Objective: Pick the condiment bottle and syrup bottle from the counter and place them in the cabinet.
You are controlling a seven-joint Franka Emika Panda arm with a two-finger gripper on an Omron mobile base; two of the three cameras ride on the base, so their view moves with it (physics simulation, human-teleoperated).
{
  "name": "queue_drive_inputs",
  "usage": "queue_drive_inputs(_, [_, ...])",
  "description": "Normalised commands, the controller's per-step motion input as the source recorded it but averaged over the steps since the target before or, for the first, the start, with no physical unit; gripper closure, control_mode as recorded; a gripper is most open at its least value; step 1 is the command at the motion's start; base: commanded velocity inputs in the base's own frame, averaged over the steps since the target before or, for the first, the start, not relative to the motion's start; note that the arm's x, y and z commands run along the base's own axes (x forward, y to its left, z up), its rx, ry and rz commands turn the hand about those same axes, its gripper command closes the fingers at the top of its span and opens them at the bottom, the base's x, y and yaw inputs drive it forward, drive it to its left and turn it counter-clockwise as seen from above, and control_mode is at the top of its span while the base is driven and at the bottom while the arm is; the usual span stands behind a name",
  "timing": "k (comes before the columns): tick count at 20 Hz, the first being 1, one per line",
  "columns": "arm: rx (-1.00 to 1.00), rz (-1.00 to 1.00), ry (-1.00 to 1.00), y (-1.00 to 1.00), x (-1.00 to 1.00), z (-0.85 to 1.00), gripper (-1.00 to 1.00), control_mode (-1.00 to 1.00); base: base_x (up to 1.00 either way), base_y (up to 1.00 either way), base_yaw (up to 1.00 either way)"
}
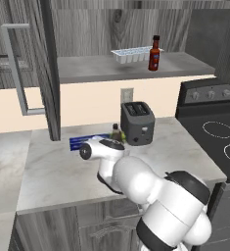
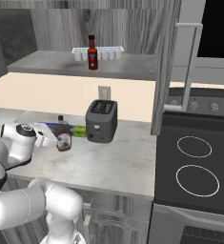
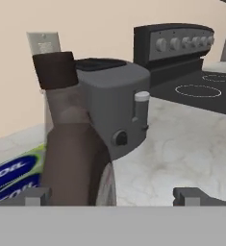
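Grey wood-grain cupboards frame this rendered kitchen, and the open cabinet (image 1: 185, 63) above shows a flat grey shelf with its door (image 1: 45, 68) swung wide, silver bar handle (image 1: 16, 68) outward. Below runs the counter (image 1: 53, 171), pale marbled stone, ending at a black stove (image 2: 194, 162) on the far side. A dark grey toaster (image 2: 102, 120) stands near the wall under a socket plate (image 2: 104, 92).

On the shelf the condiment bottle (image 1: 155, 54) stands upright just beside a white ice-cube tray (image 1: 131, 54), so that half of the job looks done. The syrup bottle (image 2: 63, 135) is upright on the counter, just beside the toaster, with a foil box (image 2: 51, 128) lying behind it.

The gripper (image 3: 114, 194) is level with the bottle's rounded brown body, jaws spread fully, one fingertip (image 3: 35, 194) at each side of the hand view; the bottle (image 3: 73, 144) sits toward the left finger rather than centred, and nothing is grasped yet.

Judging by its shape, the bottle is rigid, smooth and fairly heavy at the bottom, with a narrow neck that would tip easily. The widest part of the body, low down near the label, seems the safest hold, after shifting so it lies midway between the fingers.
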Motion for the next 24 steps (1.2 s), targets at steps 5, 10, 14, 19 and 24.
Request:
queue_drive_inputs(5, [0.0,0.0,0.0,0.49,-0.01,0.0,-1.0,-1.0,0.0,0.0,0.0])
queue_drive_inputs(10, [0.0,0.0,0.0,0.26,-0.01,0.0,-1.0,-1.0,0.0,0.0,0.0])
queue_drive_inputs(14, [0.0,0.0,0.0,0.0,0.0,0.0,-1.0,-1.0,0.0,0.0,0.0])
queue_drive_inputs(19, [0.0,-0.02,0.0,-0.02,0.0,0.0,-1.0,-1.0,0.0,0.0,0.0])
queue_drive_inputs(24, [-0.01,-0.02,0.0,-0.08,0.0,0.0,-1.0,-1.0,0.0,0.0,0.0])
